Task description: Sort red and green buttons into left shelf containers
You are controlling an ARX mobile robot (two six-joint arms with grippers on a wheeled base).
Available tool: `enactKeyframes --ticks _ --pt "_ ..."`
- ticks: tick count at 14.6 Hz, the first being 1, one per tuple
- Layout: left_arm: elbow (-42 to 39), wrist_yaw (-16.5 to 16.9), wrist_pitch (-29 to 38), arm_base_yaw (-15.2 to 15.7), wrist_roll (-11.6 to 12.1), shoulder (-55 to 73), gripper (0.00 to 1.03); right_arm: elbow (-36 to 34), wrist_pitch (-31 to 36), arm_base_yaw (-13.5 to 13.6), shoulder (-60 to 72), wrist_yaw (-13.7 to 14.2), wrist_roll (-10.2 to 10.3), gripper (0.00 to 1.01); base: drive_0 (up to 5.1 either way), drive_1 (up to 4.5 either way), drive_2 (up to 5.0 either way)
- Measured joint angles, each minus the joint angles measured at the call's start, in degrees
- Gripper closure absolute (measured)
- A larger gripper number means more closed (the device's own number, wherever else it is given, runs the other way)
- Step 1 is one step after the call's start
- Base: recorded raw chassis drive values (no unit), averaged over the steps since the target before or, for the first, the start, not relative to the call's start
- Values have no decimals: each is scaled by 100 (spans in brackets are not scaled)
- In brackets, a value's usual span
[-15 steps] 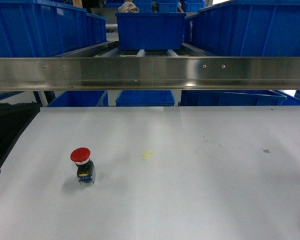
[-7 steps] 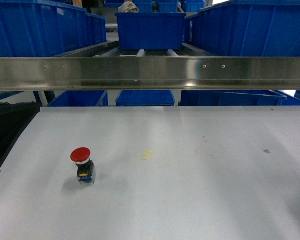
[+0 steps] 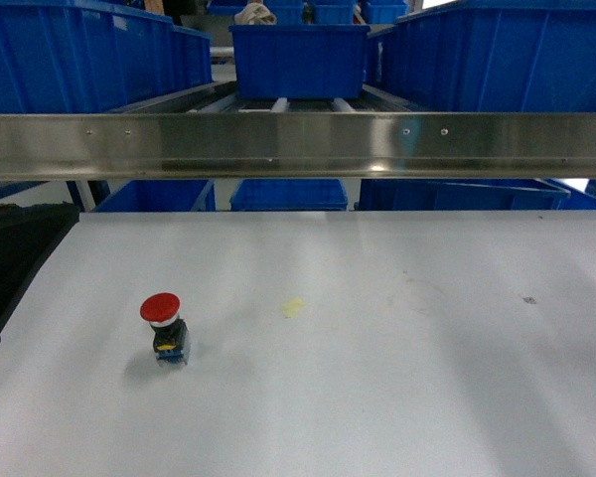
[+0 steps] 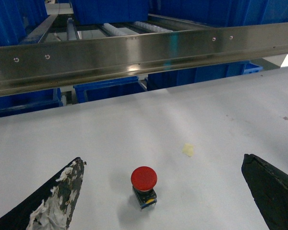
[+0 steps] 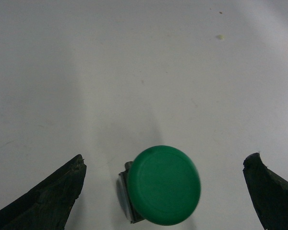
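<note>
1. White table (image 3: 397,378) fills most of the head view, with a long steel rail (image 3: 298,144) running across above its far edge and a roller shelf behind that.
2. Blue bins on the shelf: I count three big ones up top in the head view, one at left (image 3: 74,55), one in the middle further back (image 3: 298,60), one at right (image 3: 507,60). More blue bins show under the rail, but they're partly hidden so I can't count those properly.
3. Buttons: two total, one red, one green.
4. Red button (image 3: 163,326) stands upright on the left part of the table, red cap up, black body, bit of blue and yellow at the base. Nothing touching it.
5. Left gripper (image 4: 163,191) has its two dark fingers spread wide apart, one on each side of the red button in the left wrist view, both well clear of it. The left finger (image 4: 55,201) has scuffed white patches on it.
6. Green button (image 5: 163,186) only shows in the right wrist view, sitting on the table between the fingers of the right gripper (image 5: 165,191). Those jaws are spread wide too, no contact with the cap.
7. One small yellowish speck (image 3: 293,308) on the table, right of the red button.
</note>
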Motion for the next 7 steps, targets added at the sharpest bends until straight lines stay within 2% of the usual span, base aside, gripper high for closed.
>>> enactKeyframes --ticks 3,7 --pt "0 0 0 0 -2 0 5 70 -13 94 15 63 -4 3 0 0 0" --pt "0 0 0 0 -2 0 5 402 -90 87 376 234 -24 3 0 0 0"
